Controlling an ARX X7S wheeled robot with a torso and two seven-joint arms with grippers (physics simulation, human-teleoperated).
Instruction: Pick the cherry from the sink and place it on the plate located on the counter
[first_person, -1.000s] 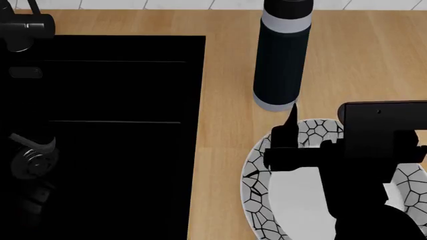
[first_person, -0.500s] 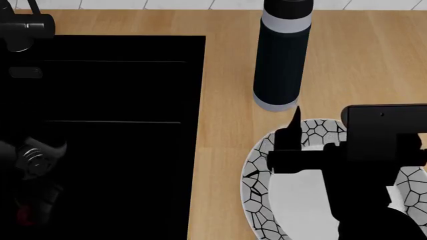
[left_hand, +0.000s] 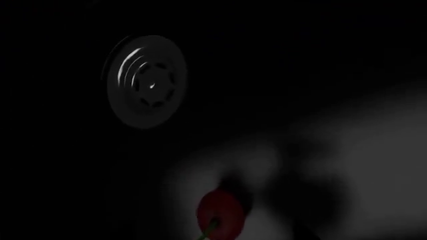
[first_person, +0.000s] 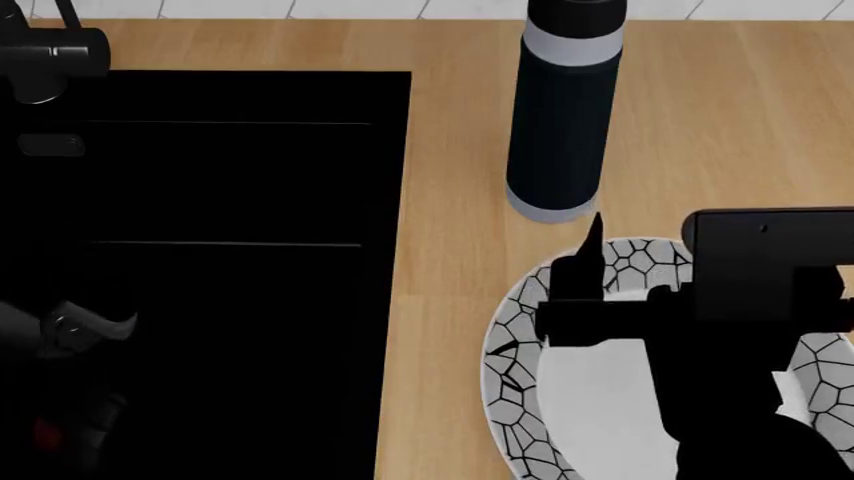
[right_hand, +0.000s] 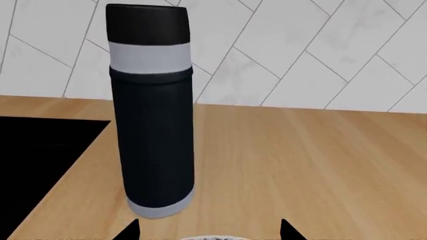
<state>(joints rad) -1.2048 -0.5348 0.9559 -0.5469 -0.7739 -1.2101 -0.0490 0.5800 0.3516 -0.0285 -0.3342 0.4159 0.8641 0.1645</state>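
The cherry (left_hand: 219, 220), dark red with a green stem, lies on the dark floor of the sink (left_hand: 320, 165), a short way from the round metal drain (left_hand: 147, 80). My left gripper's fingers do not show in the left wrist view. In the head view my left arm (first_person: 64, 328) reaches down into the black sink (first_person: 240, 270). My right gripper (right_hand: 210, 232) is open and empty. Its fingertips (right_hand: 130, 231) stand wide apart just above the mosaic-rimmed white plate (first_person: 514, 400) on the counter (first_person: 454, 200).
A tall dark bottle (first_person: 567, 110) with a grey band and base stands on the counter just behind the plate, straight ahead of the right gripper. The black faucet (first_person: 54, 55) is at the sink's far left corner. A white tiled wall (right_hand: 300, 50) backs the counter.
In the head view my left arm has sunk lower into the sink, toward the near edge. The right arm shifted slightly a second ago and has since stayed still over the plate.
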